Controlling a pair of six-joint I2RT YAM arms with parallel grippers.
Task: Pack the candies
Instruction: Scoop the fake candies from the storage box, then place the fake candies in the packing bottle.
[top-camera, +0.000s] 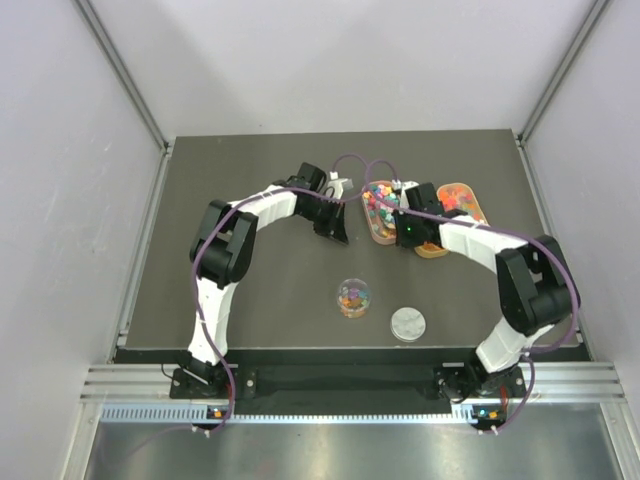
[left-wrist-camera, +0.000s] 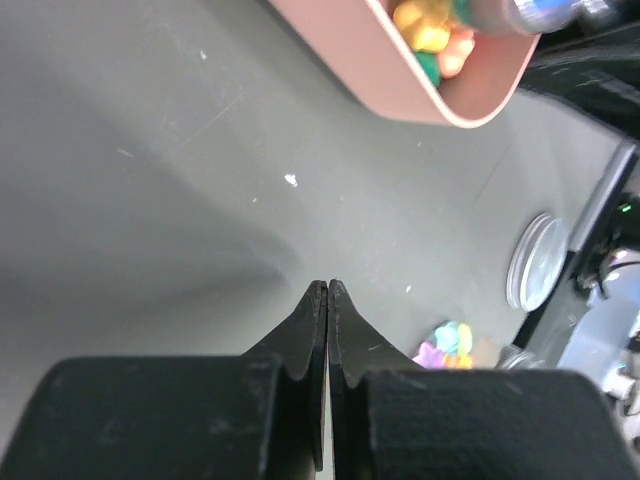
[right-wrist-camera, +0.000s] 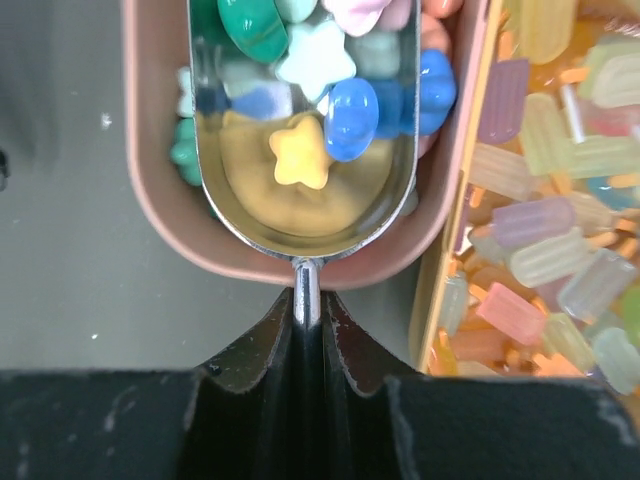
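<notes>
Candies (right-wrist-camera: 299, 156) fill two trays (right-wrist-camera: 150, 185); right jaws clamp one scoop (right-wrist-camera: 250, 200), left jaws closed.

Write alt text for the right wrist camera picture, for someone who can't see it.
The right pincer grips the handle of a metal scoop holding star-shaped and round candies, dipped in a pink tray of more. A second tray of pale oblong sweets sits beside it on the right.

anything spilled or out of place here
Nothing stands out. The candies lie in the trays, the scoop and the jar; none on the table. Only tiny white specks mark it.
</notes>
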